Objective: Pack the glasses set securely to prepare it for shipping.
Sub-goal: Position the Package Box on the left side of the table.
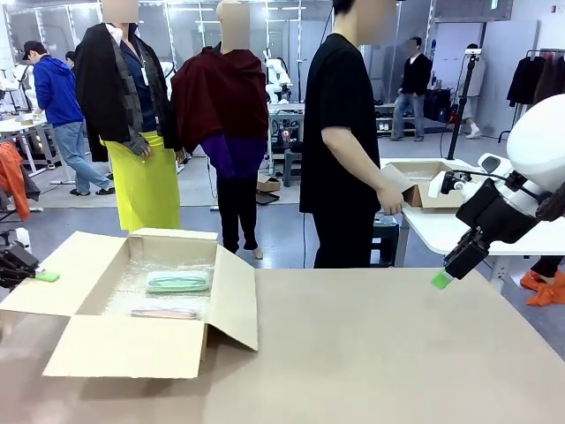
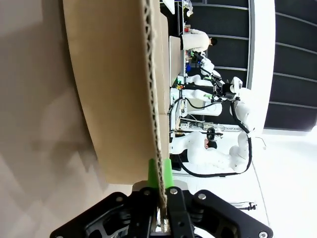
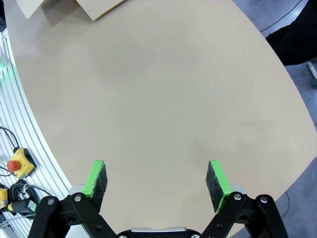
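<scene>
Inside open cardboard box (image 1: pixel 141 344) on bubble wrap (image 1: pixel 132 287), mint green pack (image 1: pixel 178 281), seemingly pale pink pack (image 1: pixel 165 313), left pincer (image 2: pixel 162 191) pinching box flap (image 2: pixel 119 94), right pincer (image 3: pixel 157 179) spread

A robotics lab hall: beyond the right gripper (image 1: pixel 441 279), white tables (image 1: pixel 441 225) and a clothes rack (image 1: pixel 538 79) stand on grey floor, more white robot arms (image 2: pixel 218 124) work at benches past the left gripper (image 2: pixel 161 191), and a red emergency-stop button (image 3: pixel 19 161) sits beside the table edge
</scene>
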You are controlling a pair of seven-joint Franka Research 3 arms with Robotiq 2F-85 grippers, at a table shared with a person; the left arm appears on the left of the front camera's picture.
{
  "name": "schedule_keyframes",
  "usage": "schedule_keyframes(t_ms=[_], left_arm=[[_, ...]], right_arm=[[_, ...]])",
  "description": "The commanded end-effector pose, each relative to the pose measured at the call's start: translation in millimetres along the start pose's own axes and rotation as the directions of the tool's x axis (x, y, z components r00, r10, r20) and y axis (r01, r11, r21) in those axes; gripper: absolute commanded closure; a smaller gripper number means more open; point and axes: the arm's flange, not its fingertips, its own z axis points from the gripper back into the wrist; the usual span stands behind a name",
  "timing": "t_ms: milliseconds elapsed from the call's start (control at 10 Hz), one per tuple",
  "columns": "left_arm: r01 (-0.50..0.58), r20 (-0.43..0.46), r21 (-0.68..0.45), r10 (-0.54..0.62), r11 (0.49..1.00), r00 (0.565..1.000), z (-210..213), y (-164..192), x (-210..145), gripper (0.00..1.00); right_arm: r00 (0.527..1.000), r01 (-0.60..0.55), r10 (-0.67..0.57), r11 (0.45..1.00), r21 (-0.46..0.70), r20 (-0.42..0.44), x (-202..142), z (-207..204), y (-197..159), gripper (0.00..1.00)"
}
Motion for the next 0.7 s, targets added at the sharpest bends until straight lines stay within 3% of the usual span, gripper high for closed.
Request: schedule_keyframes(t_ms=[0, 500, 600], left_arm=[[-0.021, 0.018, 0.022, 0.021, 1.000, 1.000, 6.6, 3.3, 6.0, 1.00], [-0.040, 0.043, 0.100, 0.036, 0.994, 0.998, 4.1, 1.6, 9.9, 1.00], [-0.039, 0.051, 0.107, 0.034, 0.993, 0.998, 4.4, 0.5, 9.4, 0.82]], right_arm=[[1.000, 0.000, 0.000, 1.000, -0.002, -0.012, 1.2, 0.9, 0.5, 0.00], [1.000, 0.000, 0.000, 1.000, -0.002, -0.012, 1.2, 0.9, 0.5, 0.00], [1.000, 0.000, 0.000, 1.000, -0.002, -0.012, 1.2, 0.9, 0.5, 0.00]])
